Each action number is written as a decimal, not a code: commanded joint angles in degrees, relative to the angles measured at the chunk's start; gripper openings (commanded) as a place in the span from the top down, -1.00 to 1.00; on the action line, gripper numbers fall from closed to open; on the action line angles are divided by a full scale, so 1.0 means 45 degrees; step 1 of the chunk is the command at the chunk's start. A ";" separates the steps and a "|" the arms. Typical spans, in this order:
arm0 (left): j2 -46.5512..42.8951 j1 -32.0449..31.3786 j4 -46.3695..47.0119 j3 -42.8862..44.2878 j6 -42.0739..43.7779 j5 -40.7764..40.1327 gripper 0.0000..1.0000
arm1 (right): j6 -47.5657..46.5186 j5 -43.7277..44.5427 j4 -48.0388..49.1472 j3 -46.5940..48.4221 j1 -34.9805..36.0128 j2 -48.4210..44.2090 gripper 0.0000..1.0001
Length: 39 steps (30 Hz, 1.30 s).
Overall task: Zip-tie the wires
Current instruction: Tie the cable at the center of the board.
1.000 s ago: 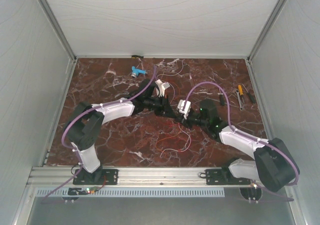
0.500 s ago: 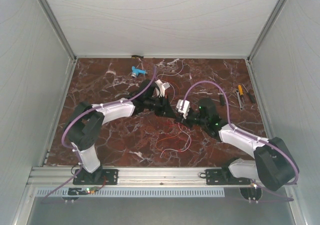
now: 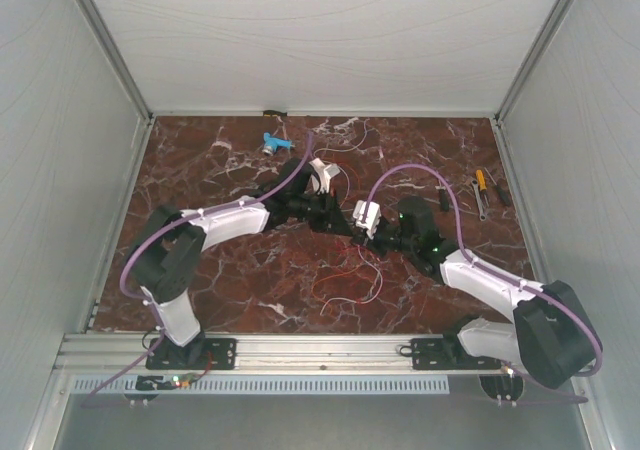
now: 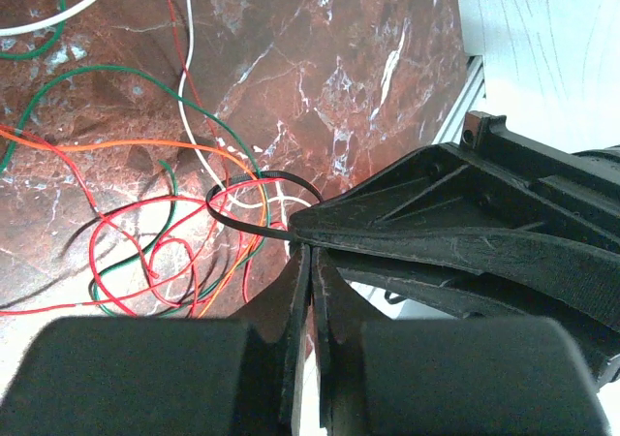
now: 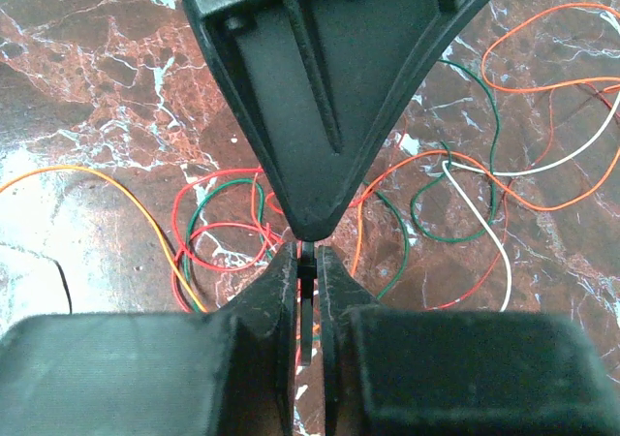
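Table: a dark red marble tabletop (image 3: 440, 155) with white veins, the two arms bolted at its near edge.
Wires: thin, loose wires (image 4: 194, 252) in red, orange, white and green lie curled on the marble near the middle of the table, just below where the two grippers meet.
Zip tie: a thin black plastic zip tie (image 4: 250, 228) forms a small open loop. Red, white and orange strands pass through it, and the loop is slack around them. The rest of the tangle spreads outside it.
Left gripper: the black left gripper (image 4: 308, 257) has its jaws pressed together with only a hairline slit between them. Its tips sit right at the end of the loop. Whether they pinch the tie cannot be made out.
Right gripper: the black right gripper (image 5: 307, 252) is closed narrow on a thin black strip of the zip tie, which runs down between its jaws.
Grippers together: tip to tip, touching or nearly so, above the wires.
Plastic piece: a small blue-and-white plastic piece (image 3: 275, 142) lies near the far edge, well apart from the wires.
Tools: small hand tools (image 3: 483, 192), one yellow-handled, lie by the right edge.
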 commanded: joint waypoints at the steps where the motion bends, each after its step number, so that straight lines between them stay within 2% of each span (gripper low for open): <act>1: -0.0430 0.0288 -0.0423 0.0474 0.0397 -0.1188 1.00 | -0.0099 0.0091 -0.0251 -0.0278 -0.0018 -0.0228 1.00; 30: -0.1256 0.0991 -0.1145 -0.0399 0.0507 -0.2668 1.00 | -0.1036 -0.0167 -0.1520 0.0447 -0.0132 0.0739 1.00; 36: -0.1485 0.1019 0.0341 -0.0818 0.0442 -0.1294 0.99 | -0.0987 -0.0618 -0.1344 0.0434 -0.0138 0.0632 1.00; 39: -0.1627 0.1015 0.1097 -0.1035 0.0223 -0.0572 0.22 | -0.1010 -0.0892 -0.1283 0.0467 -0.0149 0.0713 1.00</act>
